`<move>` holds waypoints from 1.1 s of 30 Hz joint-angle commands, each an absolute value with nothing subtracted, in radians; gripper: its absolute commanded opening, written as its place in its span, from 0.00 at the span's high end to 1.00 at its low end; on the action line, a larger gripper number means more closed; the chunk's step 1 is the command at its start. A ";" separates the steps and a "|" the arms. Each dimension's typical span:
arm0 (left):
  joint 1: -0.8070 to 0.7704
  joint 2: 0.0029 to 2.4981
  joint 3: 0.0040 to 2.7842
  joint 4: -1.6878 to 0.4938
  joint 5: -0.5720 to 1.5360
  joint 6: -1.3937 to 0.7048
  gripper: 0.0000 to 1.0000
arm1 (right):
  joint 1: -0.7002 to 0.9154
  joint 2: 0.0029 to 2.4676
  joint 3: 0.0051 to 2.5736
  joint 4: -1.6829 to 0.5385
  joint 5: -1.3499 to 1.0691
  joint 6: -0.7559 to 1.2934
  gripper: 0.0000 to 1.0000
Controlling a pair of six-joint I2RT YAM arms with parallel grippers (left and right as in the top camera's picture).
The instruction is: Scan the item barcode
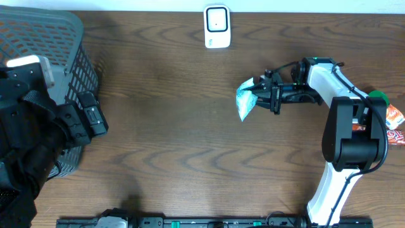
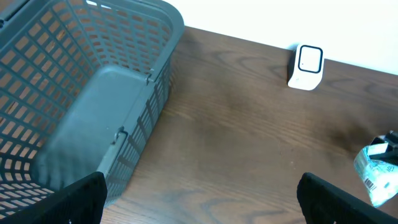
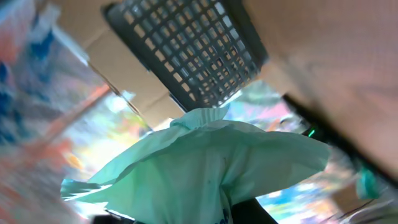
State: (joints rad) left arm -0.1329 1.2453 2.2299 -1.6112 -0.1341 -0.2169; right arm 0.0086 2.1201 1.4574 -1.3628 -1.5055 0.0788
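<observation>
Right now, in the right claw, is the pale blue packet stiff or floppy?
Probably floppy: the packet crumples and flares past the right claw. Likely light: a pinch on one gathered end carries it. Its film looks shiny, so it may slip.

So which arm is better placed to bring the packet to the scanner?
Right. The right gripper is shut on the blue packet, not far from the white scanner. The left gripper is open and empty, over by the basket.

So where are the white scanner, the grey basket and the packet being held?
white scanner (image 1: 216,26), overhead view, its front face.
grey basket (image 1: 87,66), overhead view, its mesh side wall.
packet (image 1: 245,101), overhead view, middle of the pale wrapper.
</observation>
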 commanded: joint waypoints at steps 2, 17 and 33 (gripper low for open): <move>-0.136 1.241 2.229 -1.689 -0.143 -0.223 0.02 | 0.007 2.123 1.459 -1.354 -1.562 -0.288 0.98; -0.136 1.241 2.229 -1.689 -0.143 -0.223 0.02 | 0.027 2.122 1.466 -1.323 -1.560 -0.315 0.96; -0.136 1.241 2.229 -1.689 -0.143 -0.223 0.02 | 0.226 2.122 1.901 -0.871 -0.658 0.244 0.99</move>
State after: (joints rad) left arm -0.1329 1.2453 2.2299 -1.6112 -0.1341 -0.2169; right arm 0.1905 2.1208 1.7950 -0.8753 -0.9005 0.1211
